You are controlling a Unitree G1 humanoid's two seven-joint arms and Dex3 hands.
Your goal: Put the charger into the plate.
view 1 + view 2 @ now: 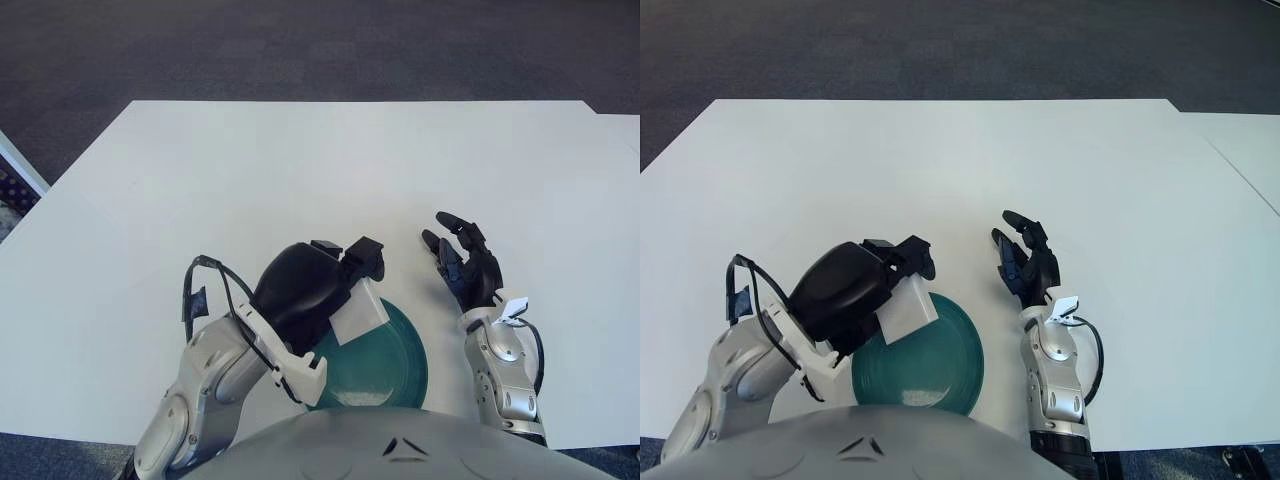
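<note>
Under the left hand's fingers: the charger [359, 318], a white block, gripped and carried clear of the table.
Charger position: over the far-left part of the plate [400, 355]; whether its lower edge touches the plate cannot be told.
Charger attitude: tilted, one flat face turned up and toward the right.
Left hand [318, 285]: closed on the charger, dark fingers [366, 258] curled over its top edge, back of the hand facing the camera.
Left hand location: over the plate's left side, covering part of the rim.
Plate: dark green, round, lying flat on the white table [300, 170] just below and to the right of the left hand.
Right hand [466, 265]: to the right of the plate and of the left hand, apart from both, fingers spread and holding nothing.
Left forearm cable [195, 285]: a black loop standing off the wrist, behind the left hand.
Table: white, extending well beyond both hands.
</note>
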